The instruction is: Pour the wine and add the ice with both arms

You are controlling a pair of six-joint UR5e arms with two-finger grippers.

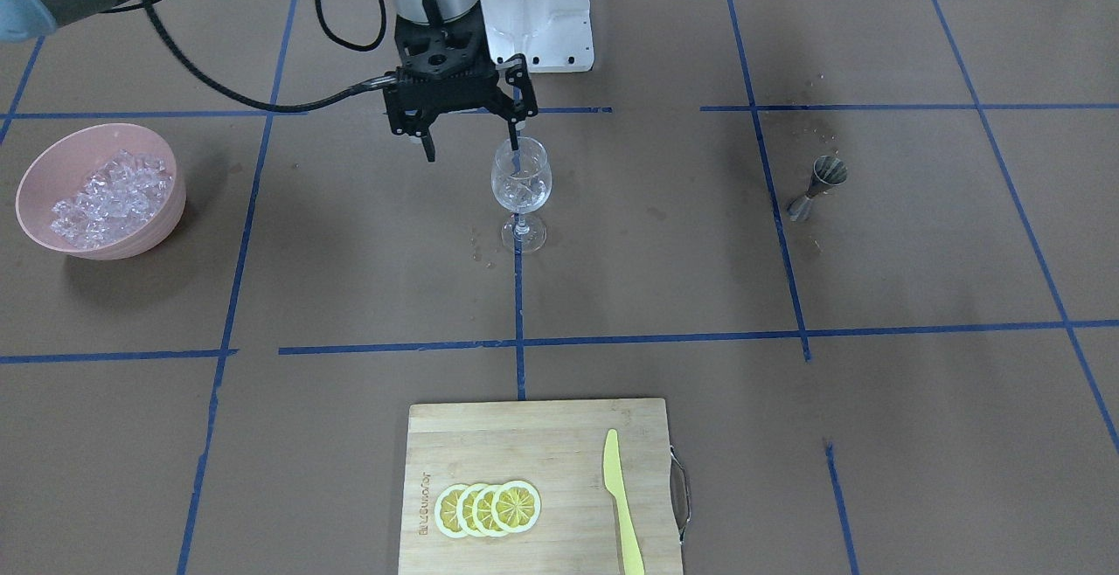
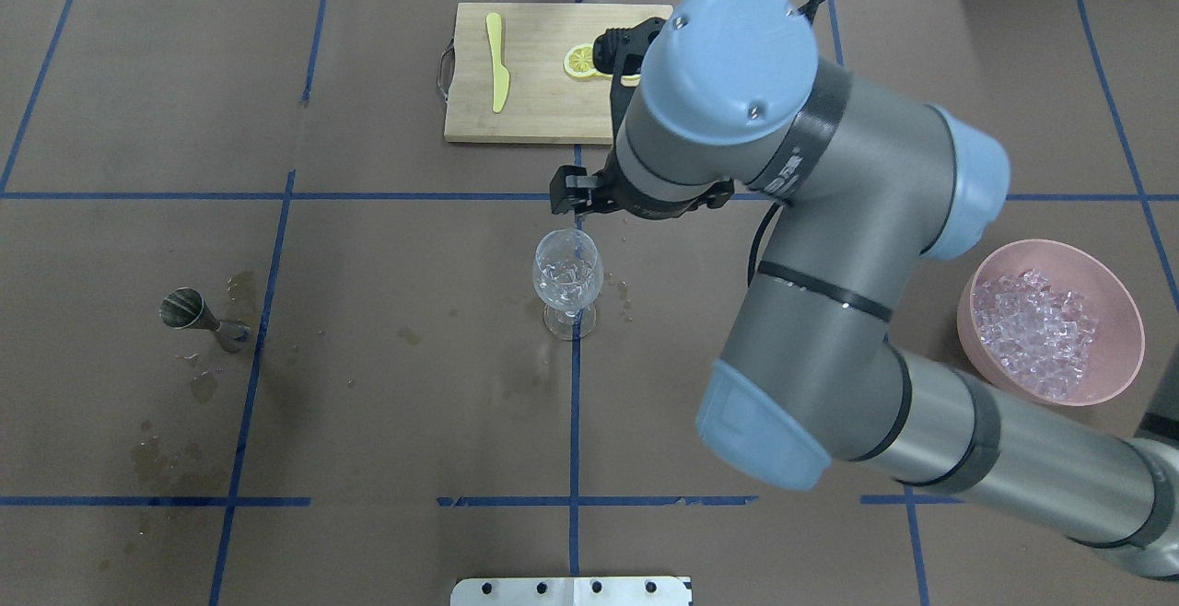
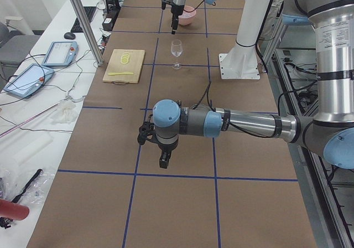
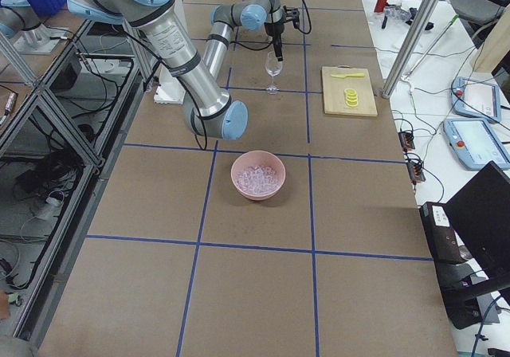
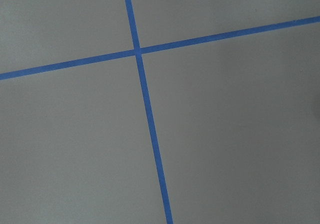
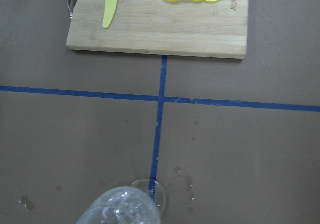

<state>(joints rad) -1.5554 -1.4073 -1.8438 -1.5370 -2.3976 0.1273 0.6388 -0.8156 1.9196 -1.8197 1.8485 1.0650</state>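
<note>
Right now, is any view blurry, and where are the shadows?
Right wrist view: the glass is blurred and cropped at the bottom edge, the board sharp. Front view: soft shadow beside the bowl. Left wrist view: only tape on a plain surface.

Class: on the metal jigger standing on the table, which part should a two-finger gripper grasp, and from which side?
Grip the jigger at its narrow waist, where the two cones meet. It appears to stand upright, so come in level from the side with the fingers straddling the waist. The flares above and below should keep it from slipping.
</note>
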